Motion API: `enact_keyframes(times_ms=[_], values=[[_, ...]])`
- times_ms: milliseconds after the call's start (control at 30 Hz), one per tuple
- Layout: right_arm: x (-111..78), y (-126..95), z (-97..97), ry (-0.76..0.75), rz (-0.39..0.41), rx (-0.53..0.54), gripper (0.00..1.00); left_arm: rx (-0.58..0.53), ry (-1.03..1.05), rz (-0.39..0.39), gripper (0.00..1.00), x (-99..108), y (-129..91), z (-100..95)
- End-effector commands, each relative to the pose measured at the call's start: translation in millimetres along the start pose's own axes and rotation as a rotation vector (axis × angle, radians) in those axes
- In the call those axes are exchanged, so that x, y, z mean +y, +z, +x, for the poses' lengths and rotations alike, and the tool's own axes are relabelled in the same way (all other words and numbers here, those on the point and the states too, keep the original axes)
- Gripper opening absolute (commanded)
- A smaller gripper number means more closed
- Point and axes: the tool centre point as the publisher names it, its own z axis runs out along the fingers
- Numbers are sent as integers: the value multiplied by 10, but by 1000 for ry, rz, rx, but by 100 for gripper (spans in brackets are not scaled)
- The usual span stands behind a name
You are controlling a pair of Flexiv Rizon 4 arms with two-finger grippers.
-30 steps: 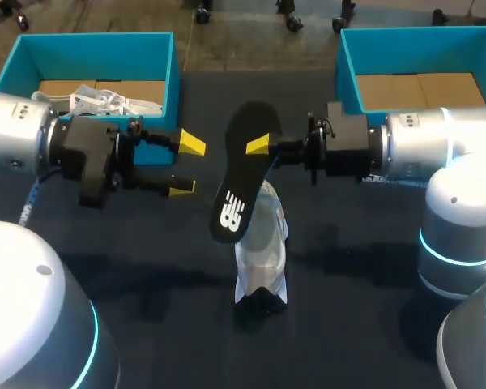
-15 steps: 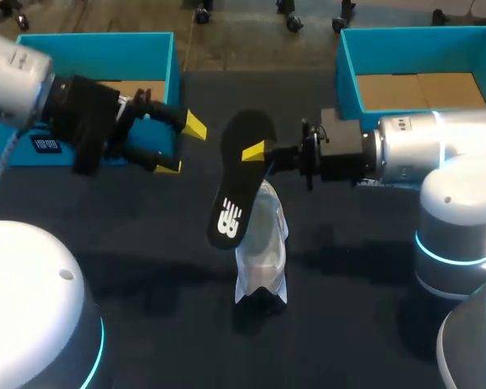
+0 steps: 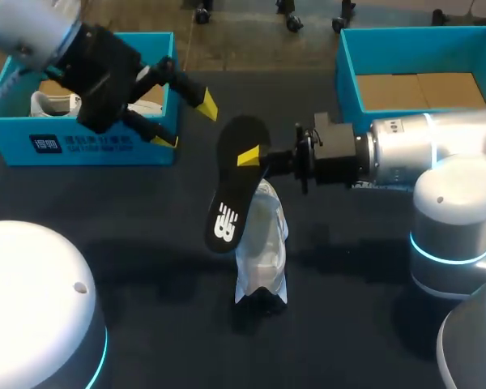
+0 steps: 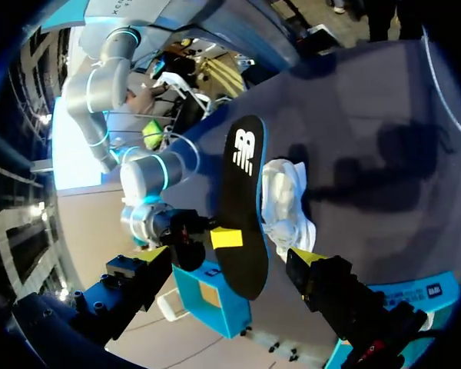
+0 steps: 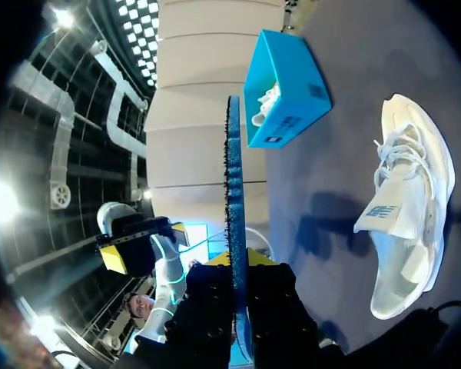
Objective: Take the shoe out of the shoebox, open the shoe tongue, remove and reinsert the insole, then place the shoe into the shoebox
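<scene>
Swinging up and back, the left end effector (image 3: 186,121) is now hovering wide open by the blue cardboard shoebox (image 3: 81,147). The right end effector (image 3: 255,158) is gripping the black foam insole (image 3: 229,198) above the white mesh shoe (image 3: 262,243) on the dark tabletop (image 3: 146,251). From the left wrist, the insole is hanging just beside the shoe. From the right wrist, the insole is standing edge-on, pinched between the fingers (image 5: 203,304).

The dark table (image 3: 146,243) carries three things. A white shoe (image 3: 261,251) lies near its middle, well apart from both boxes. The blue left box (image 3: 81,146) sits open at the far left. The blue right box (image 3: 421,34) sits open at the far right.
</scene>
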Motion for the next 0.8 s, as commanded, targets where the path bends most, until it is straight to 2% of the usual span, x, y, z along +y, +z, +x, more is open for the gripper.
enact_keyframes(times_ms=[33, 533, 800], values=[[29, 47, -18, -3, 8, 0, 0, 237, 1, 43, 100, 83, -10, -55], [139, 84, -107, -34, 59, 28, 0, 495, -3, 17, 100, 195, 61, -109], [177, 47, -144, -32, 51, 22, 0, 562, -15, 0, 100, 267, 133, -134]])
